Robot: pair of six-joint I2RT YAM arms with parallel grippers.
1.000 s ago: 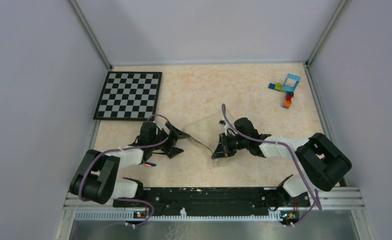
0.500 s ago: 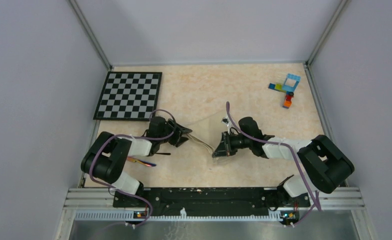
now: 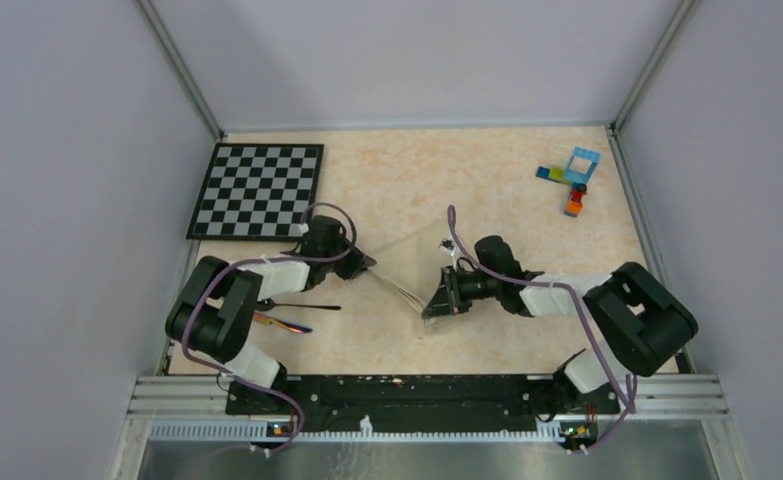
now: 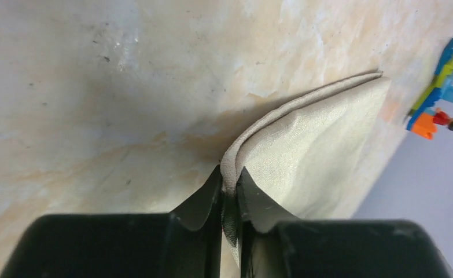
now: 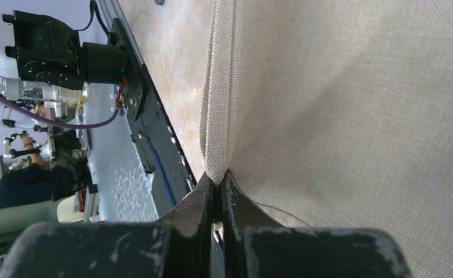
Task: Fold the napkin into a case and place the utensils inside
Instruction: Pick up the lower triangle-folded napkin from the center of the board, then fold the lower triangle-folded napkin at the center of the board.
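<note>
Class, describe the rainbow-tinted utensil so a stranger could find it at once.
Start at the chequered board in the far left corner of the table and come toward the near edge, past the left arm. Two slim utensils lie there; the rainbow-tinted utensil is the nearer one, orange-purple, unlike the plain dark utensil beside it.

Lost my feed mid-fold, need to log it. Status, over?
Left end effector shut on napkin edge. Right end effector shut on it too. Utensils on table by left arm, not yet in. Toy bricks far off.
</note>
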